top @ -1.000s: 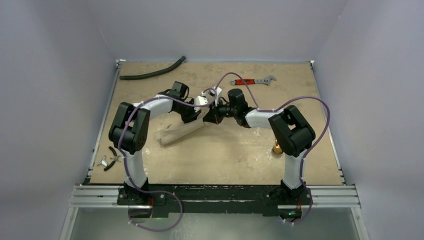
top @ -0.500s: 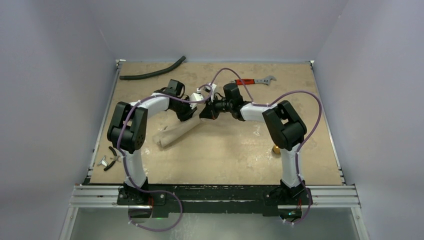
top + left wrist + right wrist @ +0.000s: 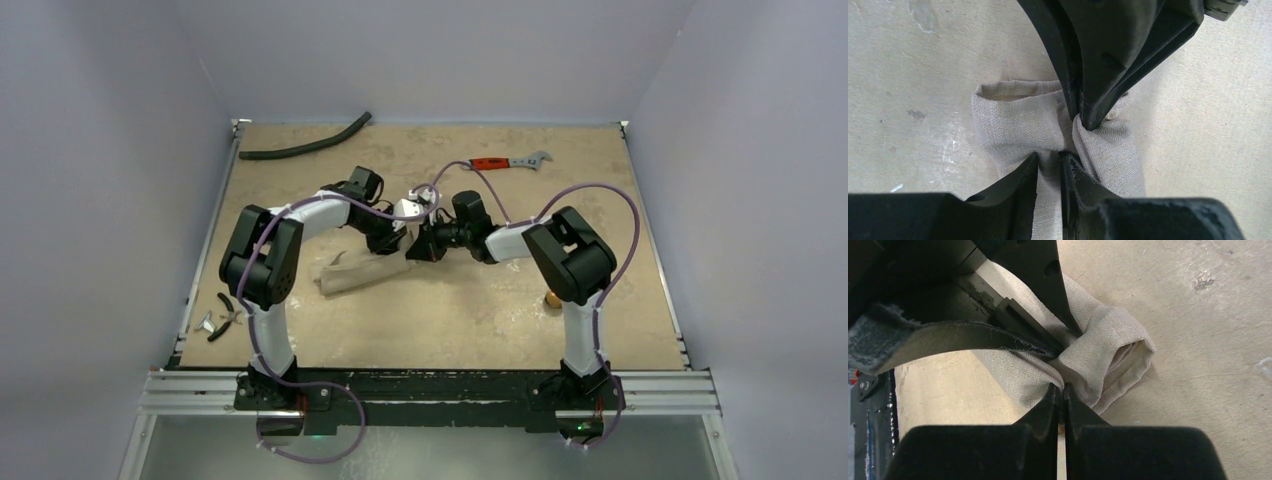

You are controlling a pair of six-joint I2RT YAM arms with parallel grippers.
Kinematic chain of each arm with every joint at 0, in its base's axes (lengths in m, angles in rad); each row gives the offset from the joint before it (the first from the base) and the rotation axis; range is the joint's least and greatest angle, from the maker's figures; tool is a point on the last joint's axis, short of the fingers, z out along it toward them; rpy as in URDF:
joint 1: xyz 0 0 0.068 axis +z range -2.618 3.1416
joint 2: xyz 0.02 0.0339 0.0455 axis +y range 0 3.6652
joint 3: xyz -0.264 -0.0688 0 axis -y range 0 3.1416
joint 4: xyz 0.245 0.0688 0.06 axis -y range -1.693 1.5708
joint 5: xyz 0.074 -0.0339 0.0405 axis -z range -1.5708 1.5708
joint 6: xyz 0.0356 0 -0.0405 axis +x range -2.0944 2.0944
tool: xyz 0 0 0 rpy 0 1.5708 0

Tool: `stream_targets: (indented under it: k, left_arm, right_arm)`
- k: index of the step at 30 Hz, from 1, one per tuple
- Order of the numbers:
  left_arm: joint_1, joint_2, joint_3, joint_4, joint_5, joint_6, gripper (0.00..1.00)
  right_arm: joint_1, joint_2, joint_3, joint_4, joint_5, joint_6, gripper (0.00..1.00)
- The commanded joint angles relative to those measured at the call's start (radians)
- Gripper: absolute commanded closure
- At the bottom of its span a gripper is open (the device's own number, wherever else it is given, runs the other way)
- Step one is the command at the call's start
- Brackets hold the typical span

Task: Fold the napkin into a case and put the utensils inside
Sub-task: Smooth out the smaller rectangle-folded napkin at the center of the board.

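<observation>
Right tool (image 3: 1060, 392) was clamped tight on a bunched fold of the napkin (image 3: 1013, 115), which lay bundled on the bench (image 3: 908, 75). The left tool (image 3: 1050, 165) straddled it narrowly, grip uncertain. Light, limp cloth would likely sag; corners looked better holds.

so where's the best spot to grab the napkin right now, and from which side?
Probably the free near-left end of the napkin, from straight above, with the fingers across its narrow width. It lies flat as a long folded strip. Its far-right end is crowded, since the right gripper and left gripper both pinch there.
</observation>
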Motion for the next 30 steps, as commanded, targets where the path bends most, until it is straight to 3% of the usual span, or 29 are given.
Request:
stream_targets:
  k: [1, 9, 18, 24, 30]
  left_arm:
    - [-0.042, 0.008, 0.001, -0.059, 0.112, 0.021, 0.78]
    - [-0.043, 0.001, 0.014, -0.089, 0.083, 0.045, 0.73]
    - [-0.042, 0.022, 0.002, -0.077, 0.066, 0.065, 0.73]
    - [-0.042, 0.030, 0.026, -0.081, 0.062, 0.062, 0.73]
    - [-0.009, 0.009, 0.149, -0.118, 0.072, -0.010, 0.69]
  right_arm:
    - [0.033, 0.001, -0.030, -0.066, 0.029, 0.013, 1.00]
    - [0.031, -0.064, -0.012, -0.173, 0.012, -0.009, 1.00]
    - [0.030, -0.140, -0.025, -0.105, -0.041, -0.006, 1.00]
    - [0.030, -0.121, -0.032, -0.041, -0.045, 0.026, 1.00]
    - [0.025, -0.015, -0.080, -0.006, -0.038, 0.041, 1.00]
